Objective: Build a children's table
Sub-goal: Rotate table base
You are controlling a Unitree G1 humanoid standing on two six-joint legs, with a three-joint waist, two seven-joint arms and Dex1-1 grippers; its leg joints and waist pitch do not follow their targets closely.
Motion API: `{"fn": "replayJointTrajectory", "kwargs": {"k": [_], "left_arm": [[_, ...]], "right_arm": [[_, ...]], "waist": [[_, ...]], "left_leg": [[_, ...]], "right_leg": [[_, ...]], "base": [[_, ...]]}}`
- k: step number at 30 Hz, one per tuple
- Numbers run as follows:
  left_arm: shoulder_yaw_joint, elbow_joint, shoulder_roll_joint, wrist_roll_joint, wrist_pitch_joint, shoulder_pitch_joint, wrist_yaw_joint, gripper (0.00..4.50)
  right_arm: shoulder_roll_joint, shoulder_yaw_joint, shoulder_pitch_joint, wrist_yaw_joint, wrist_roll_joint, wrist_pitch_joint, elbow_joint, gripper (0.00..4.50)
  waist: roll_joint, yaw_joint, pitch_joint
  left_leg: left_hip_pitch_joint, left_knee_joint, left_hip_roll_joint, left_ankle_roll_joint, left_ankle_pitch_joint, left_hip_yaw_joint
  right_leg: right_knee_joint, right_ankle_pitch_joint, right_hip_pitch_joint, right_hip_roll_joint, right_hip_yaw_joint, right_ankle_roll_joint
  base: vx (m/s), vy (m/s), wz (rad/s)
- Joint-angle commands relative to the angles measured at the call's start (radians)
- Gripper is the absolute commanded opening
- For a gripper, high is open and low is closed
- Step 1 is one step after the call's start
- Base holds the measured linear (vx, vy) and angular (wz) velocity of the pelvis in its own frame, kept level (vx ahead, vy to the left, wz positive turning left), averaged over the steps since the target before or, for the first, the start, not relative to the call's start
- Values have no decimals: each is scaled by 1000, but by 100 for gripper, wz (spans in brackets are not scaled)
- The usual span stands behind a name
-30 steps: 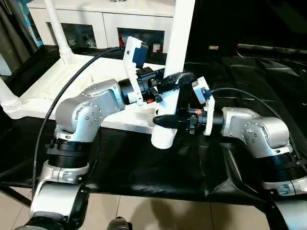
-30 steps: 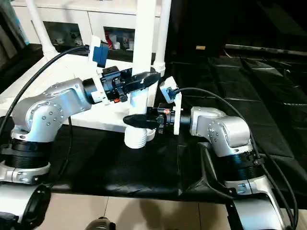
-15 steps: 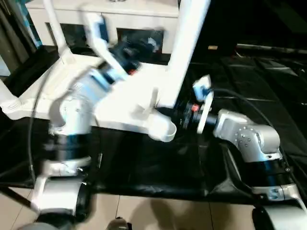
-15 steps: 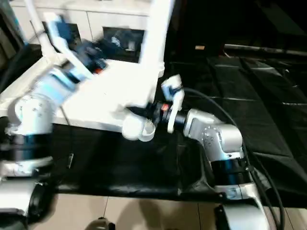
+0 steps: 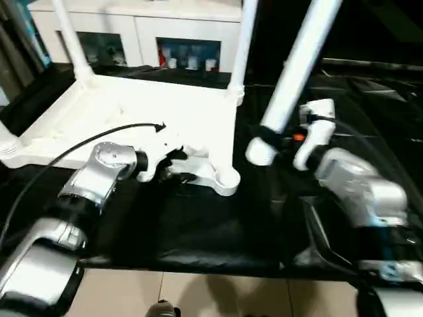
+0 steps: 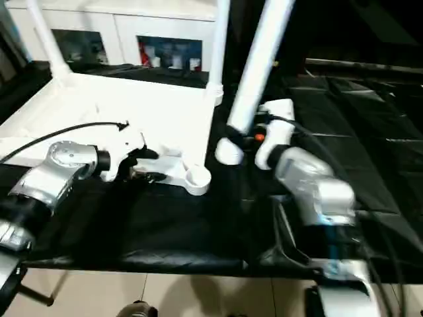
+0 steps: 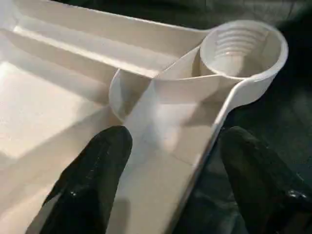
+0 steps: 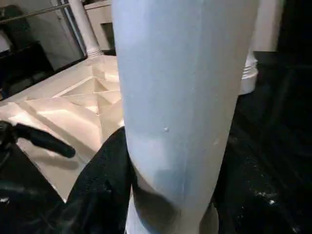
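The white tabletop (image 5: 119, 112) lies upside down on the black cloth. Three legs stand in its corners: far left (image 5: 69, 39), near left (image 5: 10, 142) and far right (image 5: 241, 46). The near-right socket (image 5: 226, 178) (image 7: 243, 46) stands empty. My right gripper (image 5: 268, 140) is shut on the fourth leg (image 5: 294, 79) (image 8: 185, 97), which hangs tilted, its lower end just right of that socket and clear of it. My left gripper (image 7: 175, 139) (image 5: 177, 166) is open, its two black fingers (image 7: 92, 180) straddling the tabletop's rim beside the empty socket.
A white cabinet (image 5: 139, 20) with glass doors stands behind the tabletop. Black cloth (image 5: 198, 231) covers the work surface, wrinkled at the right. A black cable (image 5: 79, 148) runs over my left forearm. The surface's front edge lies close below my arms.
My left gripper let go of the leg, opened and swung down to the tabletop's near-right corner. The right gripper carried the leg to the right, tilting it.
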Motion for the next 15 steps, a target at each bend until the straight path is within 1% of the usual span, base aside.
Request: {"fn": "replayJointTrajectory", "kwargs": {"k": [1,2,3,4,5,6,7,8,9,11,12,13,14,15], "left_arm": [[-28,70,-13,51,-57,-29,3,374],[-33,124,-25,66,-75,-50,17,377],[-34,150,-32,70,-82,-61,20,348],[-32,176,-40,72,-83,-72,32,342],[-30,194,-46,72,-80,-79,34,342],[-25,232,-57,80,-92,-94,34,343],[-25,239,-59,82,-97,-96,33,337],[-29,261,-61,91,-107,-104,28,305],[-33,281,-64,97,-110,-110,21,298],[-29,301,-68,101,-115,-117,16,301],[-28,322,-71,110,-121,-125,13,290],[-27,331,-72,113,-123,-128,11,290],[-25,354,-75,119,-122,-136,0,256],[-21,369,-78,119,-121,-141,-9,256]], "right_arm": [[-5,-12,5,-14,1,-2,-36,190],[-4,-11,10,-19,1,2,-47,190],[-4,-11,12,-22,2,5,-53,190],[-3,-10,17,-23,3,8,-60,190],[-3,-7,22,-23,3,10,-67,190],[-4,-6,29,-23,3,17,-79,190],[-4,-6,29,-23,3,18,-80,190],[-5,-5,32,-22,4,21,-85,190],[-7,-2,34,-21,4,22,-88,190],[-8,1,34,-21,2,21,-88,189],[-9,3,34,-21,2,20,-87,189],[-9,3,34,-22,2,20,-87,189],[-8,5,34,-23,3,20,-86,189],[-8,7,36,-23,3,21,-89,189]], "waist": [[13,-7,-94],[13,-7,-96],[11,-8,-95],[14,-9,-96],[17,-8,-98],[20,-8,-99],[15,-11,-99],[20,-11,-100],[19,-12,-100],[20,-14,-100],[22,-15,-99],[21,-16,-98],[22,-17,-98],[21,-18,-98]], "left_leg": [[23,-78,7,-60,-251,-3],[23,-79,7,-62,-255,-5],[23,-78,5,-59,-255,-3],[23,-77,4,-58,-256,-3],[23,-77,6,-58,-246,-6],[24,-76,7,-57,-245,-6],[24,-76,8,-54,-246,-6],[24,-75,8,-52,-245,-7],[23,-75,7,-50,-245,-6],[23,-75,7,-48,-250,-7],[24,-75,7,-48,-259,-7],[24,-75,7,-45,-265,-7],[25,-75,6,-45,-267,-7],[24,-75,6,-44,-266,-8]], "right_leg": [[-85,-322,67,-60,40,-126],[-82,-333,71,-60,40,-121],[-87,-342,69,-59,40,-117],[-88,-345,70,-58,39,-115],[-81,-319,71,-58,39,-125],[-82,-305,71,-58,39,-131],[-79,-281,71,-56,38,-145],[-78,-264,72,-58,38,-159],[-79,-258,72,-56,38,-163],[-78,-249,74,-56,38,-172],[-79,-263,74,-58,37,-176],[-82,-276,74,-58,36,-174],[-83,-287,75,-58,36,-172],[-83,-288,76,-59,36,-172]], "base": [[0,0,0],[0,0,0],[0,0,0],[0,0,0],[0,0,0],[0,0,0],[0,0,0],[0,0,0],[0,0,0],[0,0,0],[0,0,0],[0,0,0],[0,0,0],[0,0,0]]}}
